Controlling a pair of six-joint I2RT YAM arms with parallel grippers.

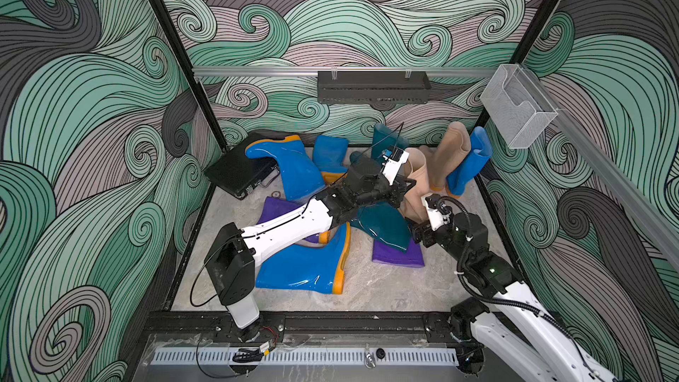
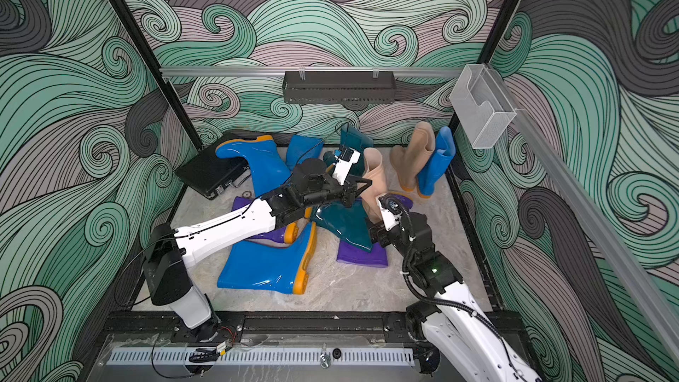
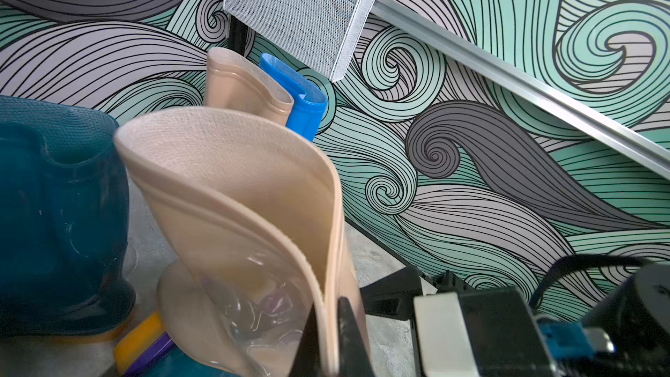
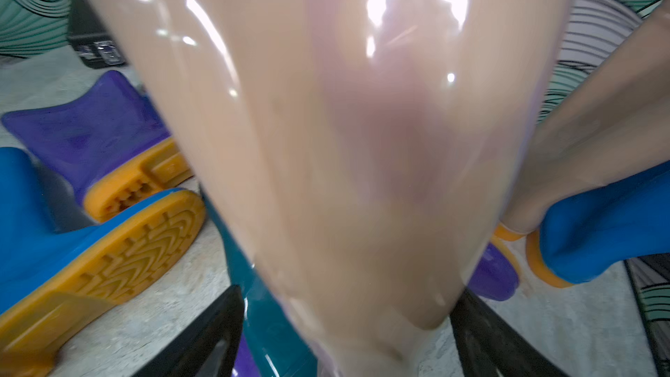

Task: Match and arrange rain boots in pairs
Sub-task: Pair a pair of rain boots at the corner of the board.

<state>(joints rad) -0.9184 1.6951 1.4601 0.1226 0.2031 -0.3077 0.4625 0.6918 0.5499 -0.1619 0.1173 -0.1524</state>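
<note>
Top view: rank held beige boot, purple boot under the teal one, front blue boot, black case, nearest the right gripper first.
1. Beige boot, between the right gripper's jaws.
2. Purple boot, close beside it.
3. Blue boot, lying front centre.
4. Black case, far left corner.

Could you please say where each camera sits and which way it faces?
Top views: high in front, looking down on the rain boots; both arms show.
Left wrist: faces the beige boot and side wall; left gripper pinches its rim.
Right wrist: close on that boot's shaft; right gripper open astride it.
Shared: beige boot.
</note>
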